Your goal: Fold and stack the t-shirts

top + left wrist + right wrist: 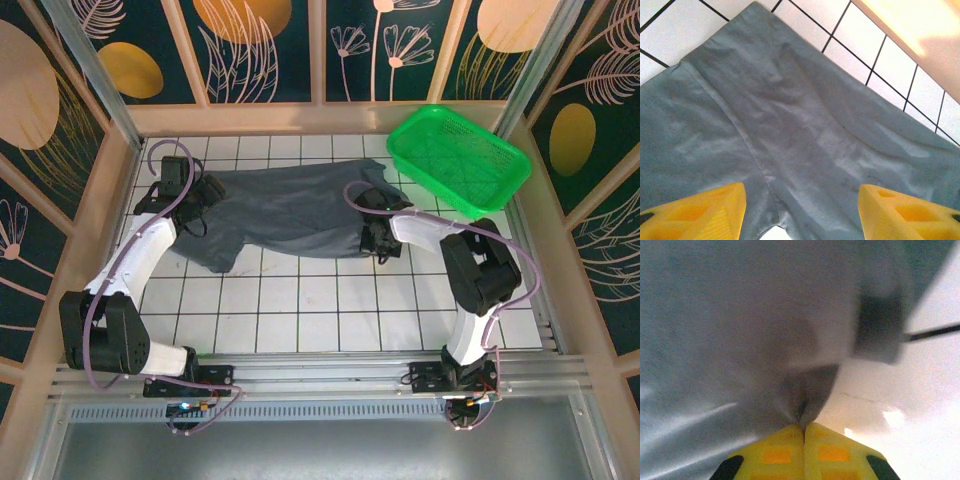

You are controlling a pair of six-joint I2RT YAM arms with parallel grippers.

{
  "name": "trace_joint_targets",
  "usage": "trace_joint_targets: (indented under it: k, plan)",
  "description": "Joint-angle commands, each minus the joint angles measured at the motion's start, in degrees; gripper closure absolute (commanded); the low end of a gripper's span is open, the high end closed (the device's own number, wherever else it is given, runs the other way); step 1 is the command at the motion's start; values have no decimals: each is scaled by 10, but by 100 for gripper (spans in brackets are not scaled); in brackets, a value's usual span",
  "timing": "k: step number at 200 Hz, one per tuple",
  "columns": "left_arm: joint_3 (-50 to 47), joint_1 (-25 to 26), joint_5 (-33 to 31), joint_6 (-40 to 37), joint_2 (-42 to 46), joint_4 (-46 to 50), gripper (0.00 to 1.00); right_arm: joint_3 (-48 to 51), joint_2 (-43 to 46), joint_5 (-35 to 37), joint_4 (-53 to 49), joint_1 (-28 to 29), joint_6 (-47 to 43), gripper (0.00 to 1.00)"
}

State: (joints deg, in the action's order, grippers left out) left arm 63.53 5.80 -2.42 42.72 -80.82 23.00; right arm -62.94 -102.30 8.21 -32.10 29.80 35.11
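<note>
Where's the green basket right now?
In the top view the green basket sits in the far right corner of the tiled table, beside the right end of the grey t-shirt.

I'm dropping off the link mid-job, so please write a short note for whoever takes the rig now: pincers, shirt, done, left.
Left pincer: open, poised over the left end of the t-shirt, holding nothing.
Right pincer: shut, pinching cloth at the t-shirt's right edge.
T-shirt: spread but rumpled on the tiled table, near the empty green basket.
Done: right grip taken; no fold made.
Left: grip with the left pincer, fold, stack.
</note>
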Motion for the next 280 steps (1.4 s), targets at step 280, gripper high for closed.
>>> trace_joint_targets:
  k: [280]
  plan:
    - [-210, 75, 129, 45, -88, -26, 50, 123, 187, -11, -67, -215, 7, 100]
